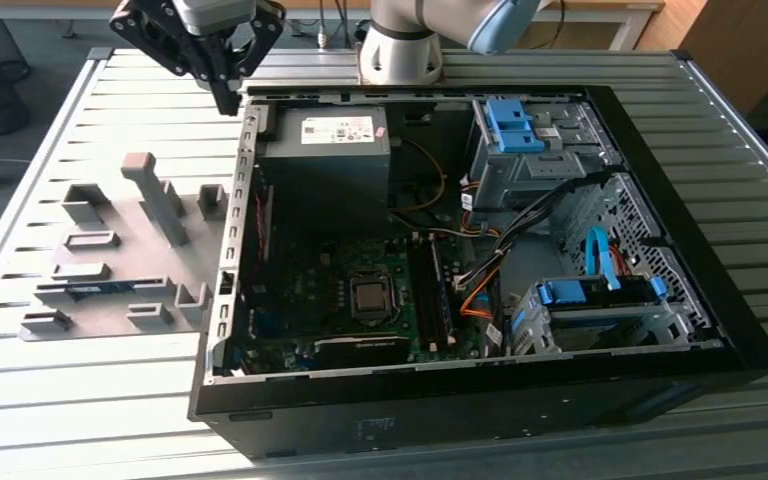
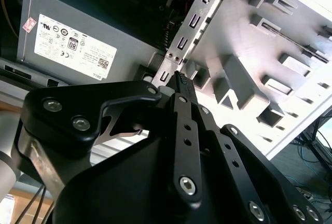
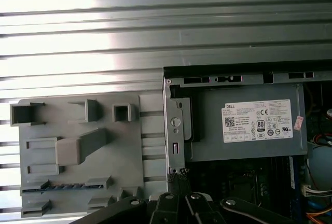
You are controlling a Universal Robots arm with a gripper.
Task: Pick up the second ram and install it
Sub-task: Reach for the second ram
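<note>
As the exterior view is read from its left to its right, the holdings stand as follows.

1. Tabletop [image 1: 37, 400]: slatted metal, carrying every item below.

2. Grey holder plate [image 1: 124, 255]: flat on the tabletop at the exterior view's left, just beside the computer case. It bears raised blocks and slots, with one tall block upright.

3. Second ram [image 1: 95, 290]: thin blue stick, seated on edge in a long slot of the grey holder plate, towards the plate's near end. In the first wrist view [image 3: 65, 186] it reads as a blue strip with dark chips between the slot walls. It lies well apart from the hand.

4. Hand [image 1: 231, 98]: black, hanging above the far corner of the computer case, where the plate's far end meets the case wall. Its fingers are drawn together into one tip and carry nothing. In the second wrist view [image 2: 180, 79] that tip points at the perforated edge of the case wall.

5. Arm base [image 1: 404, 55]: white, standing on the tabletop behind the case.

6. Computer case [image 1: 424, 420]: black, lying on its side, lid off.

7. Power supply [image 1: 324, 150]: grey box with a white label, in the case corner nearest the hand.

8. Motherboard [image 1: 297, 330]: green, with a square processor socket [image 1: 373, 295].

9. Blue drive brackets [image 1: 511, 125]: at the case's right side.
</note>
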